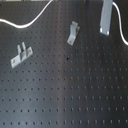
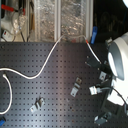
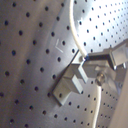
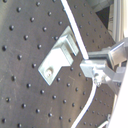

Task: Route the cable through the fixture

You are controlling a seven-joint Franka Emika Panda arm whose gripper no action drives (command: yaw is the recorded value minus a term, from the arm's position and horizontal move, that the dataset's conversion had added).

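1. In the first wrist view the gripper (image 3: 89, 64) sits right at a metal bracket (image 3: 70, 82) bolted to the black perforated table (image 3: 25, 60). Its jaws are nearly closed and appear to pinch the cable (image 3: 73, 30), which passes between them.
2. In the second wrist view the same bracket (image 4: 57, 55) lies just beside the jaws, and the cable (image 4: 75, 25) runs along its edge and into the gripper (image 4: 92, 70).
3. In the first exterior view two more brackets stand on the table: one (image 1: 20, 55) toward the first exterior view's left, one (image 1: 73, 34) near the middle. The gripper (image 1: 106, 20) hangs at the far right, with the cable (image 1: 30, 24) curving behind.
4. In the second exterior view the cable (image 2: 47, 60) sweeps in loose bends from the second exterior view's left edge up toward the back of the table (image 2: 55, 95), then down to the white arm (image 2: 117, 60) at the right.
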